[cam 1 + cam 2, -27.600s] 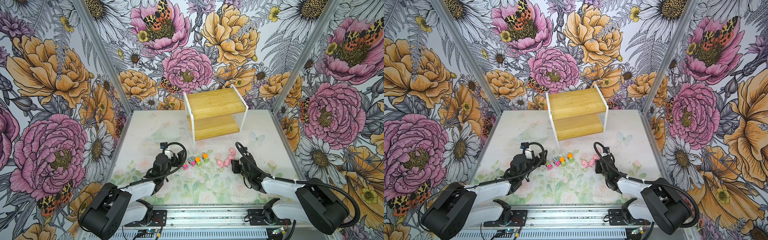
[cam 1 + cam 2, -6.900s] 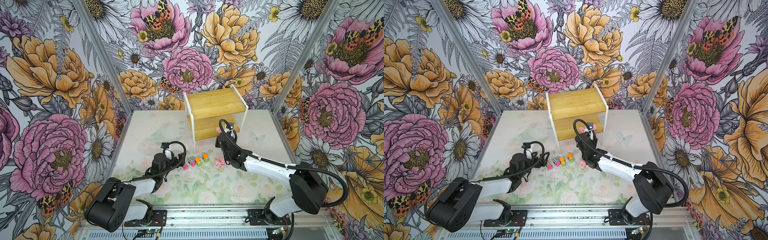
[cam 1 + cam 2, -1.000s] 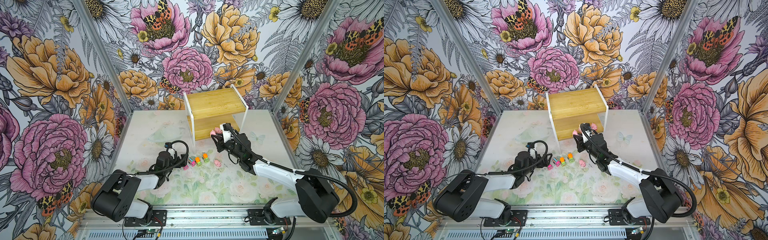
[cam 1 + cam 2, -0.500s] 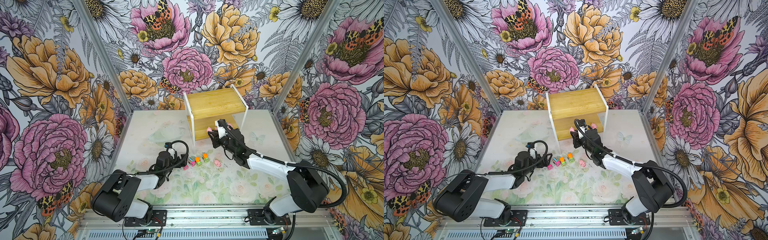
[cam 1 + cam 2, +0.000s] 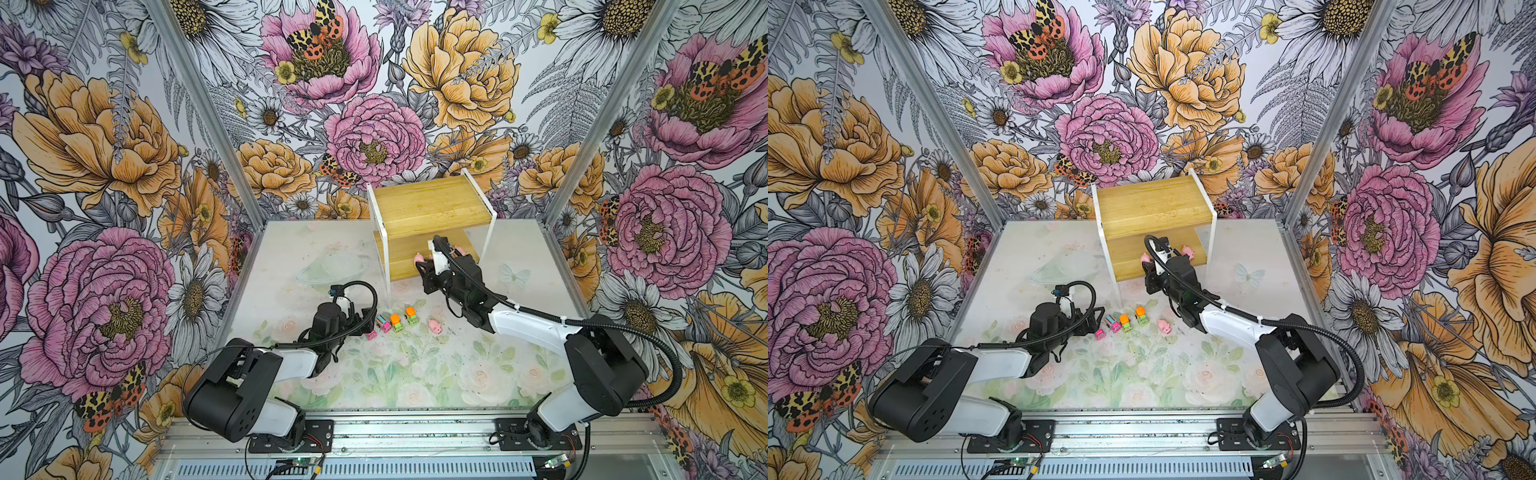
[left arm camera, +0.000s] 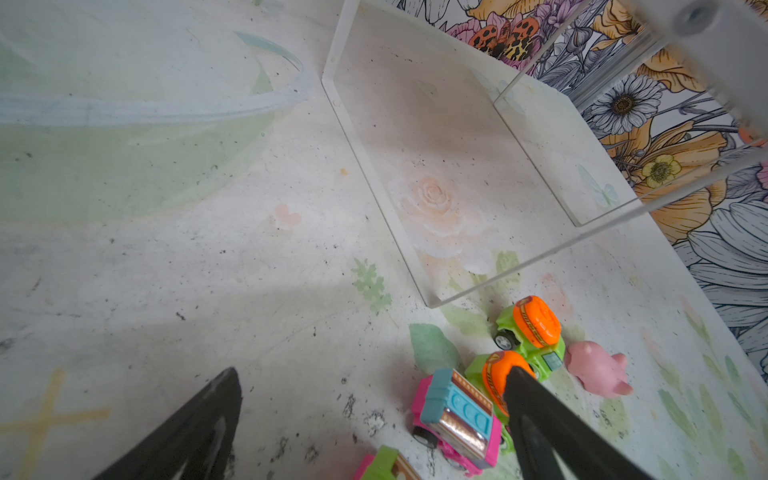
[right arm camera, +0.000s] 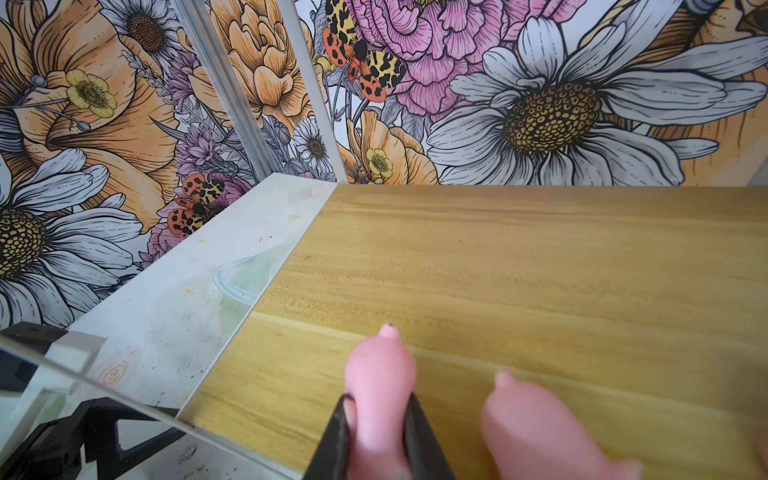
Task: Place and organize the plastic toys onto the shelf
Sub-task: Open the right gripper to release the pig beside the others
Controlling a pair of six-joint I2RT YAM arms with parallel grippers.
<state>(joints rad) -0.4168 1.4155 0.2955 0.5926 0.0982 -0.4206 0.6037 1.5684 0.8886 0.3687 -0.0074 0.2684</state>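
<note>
Right tool (image 7: 378, 413) is clamped narrow on a pig (image 7: 380, 365) over the lower board (image 5: 405, 253) of the shelf (image 5: 428, 203), at the centre of both top views. A second pig (image 7: 536, 424) lies on that board just beside it; whether the gripped pig touches the wood cannot be told. Left tool (image 6: 372, 370) is spread wide and empty, low over the tabletop (image 5: 291, 257) left of centre, next to four cars (image 5: 397, 322) lined up there, with a third pig (image 5: 435, 326) at the row's right end.
</note>
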